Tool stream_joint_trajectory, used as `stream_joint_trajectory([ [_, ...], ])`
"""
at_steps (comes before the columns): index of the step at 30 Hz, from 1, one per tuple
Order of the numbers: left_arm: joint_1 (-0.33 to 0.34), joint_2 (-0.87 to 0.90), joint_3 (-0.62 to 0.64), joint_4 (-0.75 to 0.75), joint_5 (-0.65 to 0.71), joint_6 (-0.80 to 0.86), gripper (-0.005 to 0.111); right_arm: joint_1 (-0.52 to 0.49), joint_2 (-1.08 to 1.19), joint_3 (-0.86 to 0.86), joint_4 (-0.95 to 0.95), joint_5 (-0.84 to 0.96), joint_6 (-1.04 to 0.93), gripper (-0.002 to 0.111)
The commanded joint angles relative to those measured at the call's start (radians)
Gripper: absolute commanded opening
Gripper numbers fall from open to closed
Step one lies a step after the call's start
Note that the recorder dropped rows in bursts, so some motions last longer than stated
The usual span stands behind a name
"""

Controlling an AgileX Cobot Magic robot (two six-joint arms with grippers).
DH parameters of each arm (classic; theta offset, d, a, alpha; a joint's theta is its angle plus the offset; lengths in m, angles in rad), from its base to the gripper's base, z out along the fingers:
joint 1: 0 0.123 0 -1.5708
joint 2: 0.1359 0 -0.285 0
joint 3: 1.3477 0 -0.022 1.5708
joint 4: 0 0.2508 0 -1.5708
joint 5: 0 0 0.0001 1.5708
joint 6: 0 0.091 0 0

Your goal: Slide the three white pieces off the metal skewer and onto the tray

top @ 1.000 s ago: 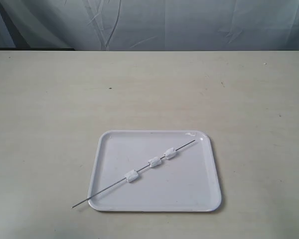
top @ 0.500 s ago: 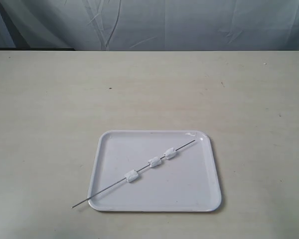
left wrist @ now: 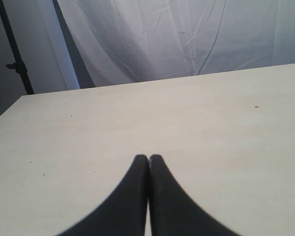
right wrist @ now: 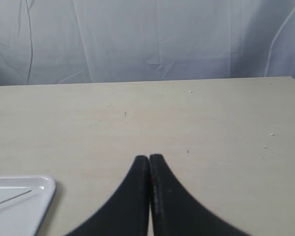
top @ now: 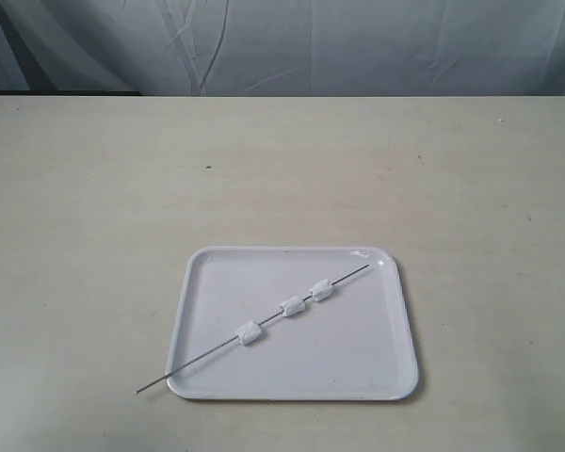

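**Step in hand.** The task has not begun; this is the stage before the approach. In the exterior view the tray (top: 388,369) sits in the lower centre of the frame on the table (top: 94,188). The metal skewer (top: 198,359) lies diagonally across it. Its lower-left end projects past the tray's rim over the table, and its other end points at the tray's upper-right corner. The three white pieces (top: 292,305) are all threaded on the rod, spaced apart along its middle and upper-right portion, over the tray floor. No arm appears in this view.

**Tool state.** The left tool (left wrist: 148,158) has its jaws pressed together and holds nothing. The right tool (right wrist: 149,157) is likewise closed and empty. Each hangs above bare table.

**Next move, as judged.** Both tools would need to part their jaws and travel to the tray. One should pinch the skewer's bare lower-left length, which is free of pieces and overhangs the rim. The other can then push the pieces toward the upper-right end. The rod is very thin, so the pinch calls for precise alignment.

**View comparison.** Only the exterior view shows the whole tray, the full skewer and all three pieces. The right wrist view shows one rounded tray corner (right wrist: 45,185) and a short length of the skewer's end (right wrist: 11,197), so that tool is near the tray. The left wrist view shows only table and backdrop cloth (left wrist: 187,34), with no task item.
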Motion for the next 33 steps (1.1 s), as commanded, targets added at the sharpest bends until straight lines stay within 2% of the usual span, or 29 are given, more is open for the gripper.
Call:
stream_joint_trajectory([
  [1,0.005,-0.005,0.005,0.010,-0.087,-0.002,0.000,0.005,-0.006,0.001,-0.004,-0.065,0.001,-0.001],
  [5,0.005,-0.005,0.005,0.010,-0.398,-0.002,0.000,0.005,-0.006,0.001,0.029,-0.430,0.001,-0.001],
  [10,0.005,-0.005,0.005,0.010,-0.583,-0.002,0.000,0.005,-0.006,0.001,0.029,-0.578,0.001,-0.001],
  [27,0.005,-0.005,0.005,0.011,-0.685,-0.016,0.000,0.005,-0.006,0.001,0.071,-0.626,0.038,-0.001],
  [29,0.005,-0.005,0.005,0.011,-0.687,-0.074,0.000,0.005,-0.006,0.001,0.071,-0.622,0.092,-0.001],
  [32,0.005,-0.005,0.005,0.011,-0.697,-0.305,0.000,0.005,-0.006,0.001,0.071,-0.670,0.195,-0.001],
  [33,0.005,-0.005,0.005,0.013,-0.706,-0.330,0.000,0.005,-0.006,0.001,0.071,-0.682,0.214,-0.001],
])
